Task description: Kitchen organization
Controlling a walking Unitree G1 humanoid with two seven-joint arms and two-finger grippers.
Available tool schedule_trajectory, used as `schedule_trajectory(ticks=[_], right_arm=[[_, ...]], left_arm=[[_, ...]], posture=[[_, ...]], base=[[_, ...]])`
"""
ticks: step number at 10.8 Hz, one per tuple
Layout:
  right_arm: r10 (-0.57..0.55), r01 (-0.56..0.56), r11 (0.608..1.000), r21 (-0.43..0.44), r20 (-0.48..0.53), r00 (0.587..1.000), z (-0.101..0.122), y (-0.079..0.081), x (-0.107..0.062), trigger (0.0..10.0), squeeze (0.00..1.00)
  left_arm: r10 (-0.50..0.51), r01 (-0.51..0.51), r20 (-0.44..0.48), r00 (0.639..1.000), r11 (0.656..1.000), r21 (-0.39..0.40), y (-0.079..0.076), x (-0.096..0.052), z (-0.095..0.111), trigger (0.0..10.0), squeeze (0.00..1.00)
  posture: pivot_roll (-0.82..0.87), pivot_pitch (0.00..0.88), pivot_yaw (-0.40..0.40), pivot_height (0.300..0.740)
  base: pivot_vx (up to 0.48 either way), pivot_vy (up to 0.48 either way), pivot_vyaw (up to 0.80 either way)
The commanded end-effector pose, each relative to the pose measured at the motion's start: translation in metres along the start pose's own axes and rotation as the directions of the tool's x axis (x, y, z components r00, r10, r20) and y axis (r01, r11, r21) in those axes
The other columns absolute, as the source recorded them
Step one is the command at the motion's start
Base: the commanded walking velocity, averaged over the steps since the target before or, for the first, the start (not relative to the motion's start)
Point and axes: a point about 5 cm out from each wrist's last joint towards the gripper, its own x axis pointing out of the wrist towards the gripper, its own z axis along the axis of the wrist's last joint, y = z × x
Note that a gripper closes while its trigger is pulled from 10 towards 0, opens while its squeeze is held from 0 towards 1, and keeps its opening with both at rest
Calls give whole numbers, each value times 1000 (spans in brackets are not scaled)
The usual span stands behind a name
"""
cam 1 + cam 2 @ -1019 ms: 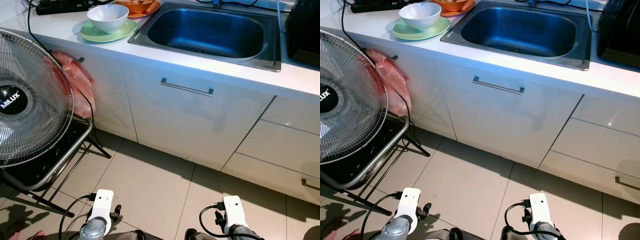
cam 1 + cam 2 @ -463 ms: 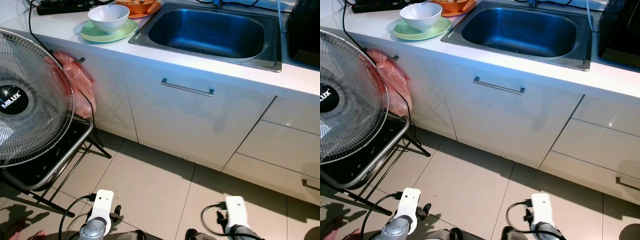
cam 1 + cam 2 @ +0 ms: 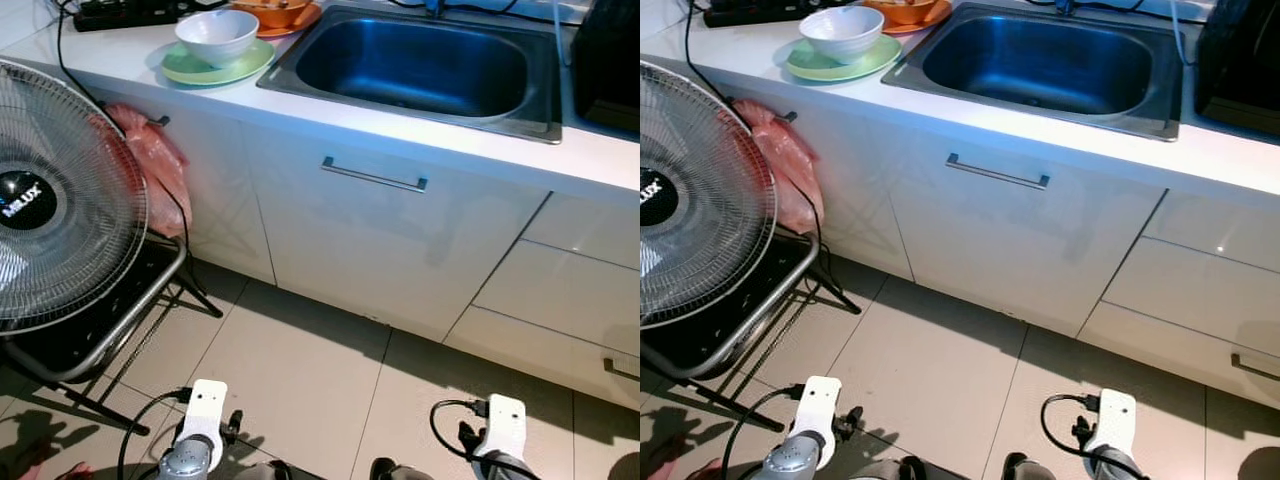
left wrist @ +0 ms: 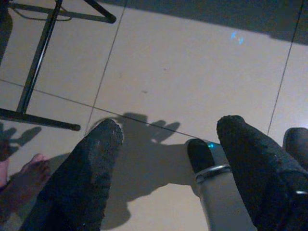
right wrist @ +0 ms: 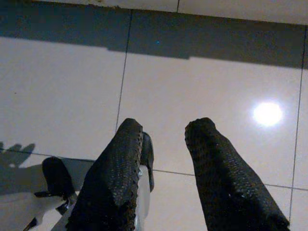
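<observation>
Since a second ago my right arm has swung outward to the right at the bottom of the head view; the left arm and the kitchen sit as they were.

Nearest me, both arms hang low over the tiled floor (image 3: pixel 300 370). The left claw (image 4: pixel 166 139) is spread wide and empty, pointing at bare tile with the robot's own foot below it. The right claw (image 5: pixel 163 132) is also parted and holding nothing, with a bright light spot on the tile beyond it.

To my left, a standing fan (image 3: pixel 60 200) rests on a dark metal frame (image 3: pixel 110 330) whose legs splay onto the floor. A pink bag (image 3: pixel 150 160) hangs on the cabinet behind it.

Ahead, the white cabinet door with its bar handle (image 3: pixel 374 176) sits under the sink (image 3: pixel 415 65). On the counter (image 3: pixel 120 70), left of the sink, a white bowl (image 3: pixel 216 36) stands on a green plate (image 3: pixel 215 66), an orange dish (image 3: pixel 275 14) behind them.

I judge the step is shifting the right arm outward while I stand in place. To go nearer, I'd walk straight toward the handle, raising the arms only once they're past the fan frame and its cord. Open floor lies centre and right.
</observation>
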Motion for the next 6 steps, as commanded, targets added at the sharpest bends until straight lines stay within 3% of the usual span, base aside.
schedule_trajectory(ticks=[1, 3, 4, 6], right_arm=[[10, -10, 1000, 3, -17, 1000, -3, 2, 0, 10000, 0], [17, -17, 1000, -8, -20, 1000, -2, 1, 0, 10000, 0], [21, -21, 1000, -21, -22, 1000, -1, 1, 0, 10000, 0], [20, -20, 1000, -17, -21, 1000, -1, 1, 0, 10000, 0]], left_arm=[[19, -22, -41, 999, 998, -64, 3, -2, -10, 10000, 0], [42, -55, -66, 997, 976, -208, 10, -2, -11, 10000, 0], [52, -68, -71, 996, 968, -240, 13, -2, -11, 10000, 0], [58, -73, -70, 996, 971, -229, 15, -2, -11, 10000, 0]], posture=[[-52, 117, 45, 740], [-49, 125, 45, 740], [-49, 125, 45, 740], [-47, 126, 45, 740]], base=[[0, 0, 0], [0, 0, 0], [0, 0, 0], [0, 0, 0]])
